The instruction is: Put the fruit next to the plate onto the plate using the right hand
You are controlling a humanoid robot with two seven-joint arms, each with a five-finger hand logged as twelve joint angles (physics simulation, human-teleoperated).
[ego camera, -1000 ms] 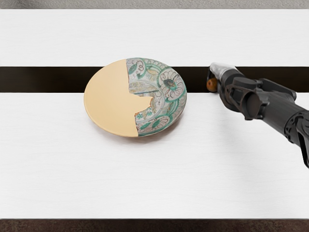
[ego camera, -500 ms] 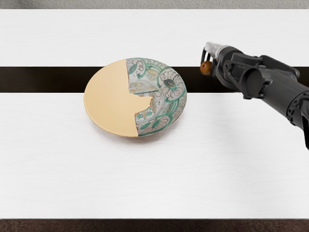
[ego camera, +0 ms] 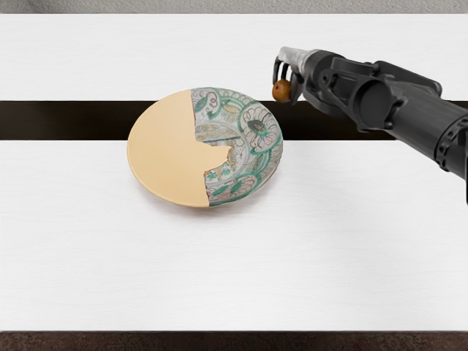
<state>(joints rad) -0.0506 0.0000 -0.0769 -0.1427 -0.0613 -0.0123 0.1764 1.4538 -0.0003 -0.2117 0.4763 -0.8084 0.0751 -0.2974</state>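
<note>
1. Plate: round, shallow, half plain tan, half green floral pattern, lying at the middle of the white, dark-banded tabletop.
2. Right hand: black, glossy, fingers curled around the fruit.
3. Fruit: small orange-brown ball, held just beyond the plate's far-right rim.
</note>
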